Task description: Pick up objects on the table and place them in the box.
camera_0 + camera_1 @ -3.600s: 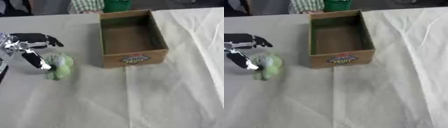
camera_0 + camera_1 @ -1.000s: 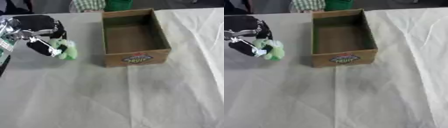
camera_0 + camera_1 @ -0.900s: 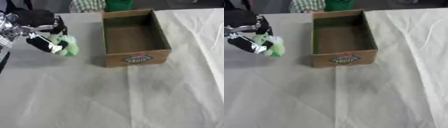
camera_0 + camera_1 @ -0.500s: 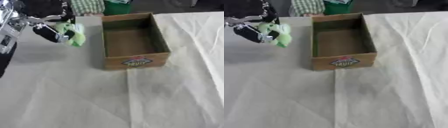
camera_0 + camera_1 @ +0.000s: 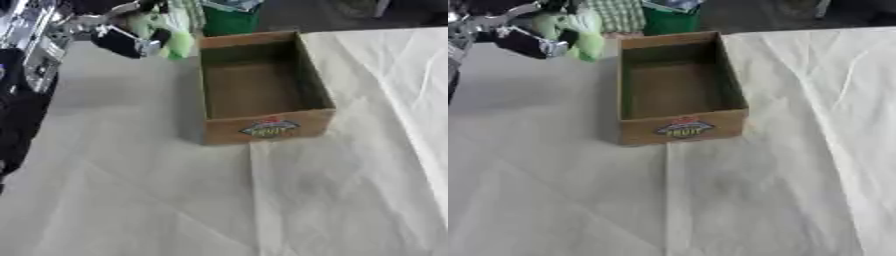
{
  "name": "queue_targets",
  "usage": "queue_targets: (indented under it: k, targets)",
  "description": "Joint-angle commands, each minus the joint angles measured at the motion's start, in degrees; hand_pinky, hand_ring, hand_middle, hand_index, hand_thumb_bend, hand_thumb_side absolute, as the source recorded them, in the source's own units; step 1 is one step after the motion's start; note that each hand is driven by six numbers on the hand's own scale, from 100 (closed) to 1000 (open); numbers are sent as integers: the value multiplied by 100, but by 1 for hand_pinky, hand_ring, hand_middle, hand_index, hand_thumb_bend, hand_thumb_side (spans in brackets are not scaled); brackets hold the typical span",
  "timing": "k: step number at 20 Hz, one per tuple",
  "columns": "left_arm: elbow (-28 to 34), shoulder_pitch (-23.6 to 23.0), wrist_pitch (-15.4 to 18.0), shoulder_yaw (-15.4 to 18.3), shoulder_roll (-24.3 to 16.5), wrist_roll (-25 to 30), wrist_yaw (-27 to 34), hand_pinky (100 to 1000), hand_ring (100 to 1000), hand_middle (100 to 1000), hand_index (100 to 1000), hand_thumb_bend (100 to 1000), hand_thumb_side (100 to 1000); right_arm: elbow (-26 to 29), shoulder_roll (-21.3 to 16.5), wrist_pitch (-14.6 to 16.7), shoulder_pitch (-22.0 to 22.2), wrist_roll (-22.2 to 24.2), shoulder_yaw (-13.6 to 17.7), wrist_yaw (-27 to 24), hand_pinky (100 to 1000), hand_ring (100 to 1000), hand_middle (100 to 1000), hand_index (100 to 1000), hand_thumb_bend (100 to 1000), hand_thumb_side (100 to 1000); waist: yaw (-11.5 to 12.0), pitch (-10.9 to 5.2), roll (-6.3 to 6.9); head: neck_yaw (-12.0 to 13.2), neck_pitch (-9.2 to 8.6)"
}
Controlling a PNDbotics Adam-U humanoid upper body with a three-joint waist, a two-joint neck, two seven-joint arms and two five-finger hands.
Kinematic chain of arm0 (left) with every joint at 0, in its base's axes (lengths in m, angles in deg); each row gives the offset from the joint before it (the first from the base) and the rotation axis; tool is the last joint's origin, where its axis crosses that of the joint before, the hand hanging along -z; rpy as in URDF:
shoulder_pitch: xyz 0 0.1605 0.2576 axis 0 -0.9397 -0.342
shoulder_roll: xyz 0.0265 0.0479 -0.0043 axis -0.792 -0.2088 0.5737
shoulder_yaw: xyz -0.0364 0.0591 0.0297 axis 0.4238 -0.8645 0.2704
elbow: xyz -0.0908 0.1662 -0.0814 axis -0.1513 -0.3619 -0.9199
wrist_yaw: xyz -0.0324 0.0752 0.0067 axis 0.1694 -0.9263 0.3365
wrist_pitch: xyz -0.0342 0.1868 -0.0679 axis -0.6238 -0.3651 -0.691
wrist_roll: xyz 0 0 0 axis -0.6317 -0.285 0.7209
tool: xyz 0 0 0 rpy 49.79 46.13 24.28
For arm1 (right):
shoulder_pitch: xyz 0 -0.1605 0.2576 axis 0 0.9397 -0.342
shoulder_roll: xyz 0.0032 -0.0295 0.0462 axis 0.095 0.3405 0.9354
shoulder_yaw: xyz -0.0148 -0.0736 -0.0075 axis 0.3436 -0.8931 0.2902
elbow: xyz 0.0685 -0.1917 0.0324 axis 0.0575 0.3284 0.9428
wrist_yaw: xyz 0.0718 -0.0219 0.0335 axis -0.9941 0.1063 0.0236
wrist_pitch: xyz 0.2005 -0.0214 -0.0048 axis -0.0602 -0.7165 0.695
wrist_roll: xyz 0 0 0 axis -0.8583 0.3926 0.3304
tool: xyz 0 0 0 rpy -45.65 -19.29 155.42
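My left hand (image 5: 122, 37) hangs in the air at the upper left, shut on a light green soft object (image 5: 178, 41). The object sits just left of the far left corner of the cardboard box (image 5: 267, 127), above table height. The box is open at the top, with a fruit label on its near wall, and nothing shows inside it. My right hand is in no view.
A pale cloth (image 5: 262, 200) covers the table, with creases running across it. A green container (image 5: 229, 17) and a checked garment (image 5: 619, 15) show beyond the table's far edge. My black arm (image 5: 22, 100) runs down the left edge.
My left hand has lifted the green object off the table and carried it up and to the right, toward the box's far left corner. The camera has shifted slightly.
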Motion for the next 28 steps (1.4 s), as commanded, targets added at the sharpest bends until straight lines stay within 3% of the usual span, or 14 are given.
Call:
queue_targets:
  k: [1,9,18,23,28]
  targets:
    - [-169,253,-120,224,233,-417,-405,362,378,358,447,100,376,80,-100,30,-97,24,28,-66,861,743,758,889,100,533,-42,-98,-17,65,-41]
    - [-619,431,-208,499,805,-1233,-841,374,373,357,421,100,370,80,-64,61,-277,56,9,-141,860,742,758,888,100,533,-282,-2,5,211,-120]
    - [-1147,578,95,548,1203,-2006,-994,395,380,360,410,100,354,80,7,71,-513,153,-58,-252,862,742,758,889,100,528,-516,103,48,434,-163]
    - [-1351,487,389,478,1346,-1805,-1173,429,434,393,460,100,327,80,47,62,-553,185,-63,-289,863,742,757,889,100,527,-573,117,58,459,-149]
    - [-1563,404,686,451,1373,-956,-1824,477,538,505,548,100,320,80,91,44,-562,184,-60,-312,865,743,757,891,100,522,-553,109,61,436,-121]
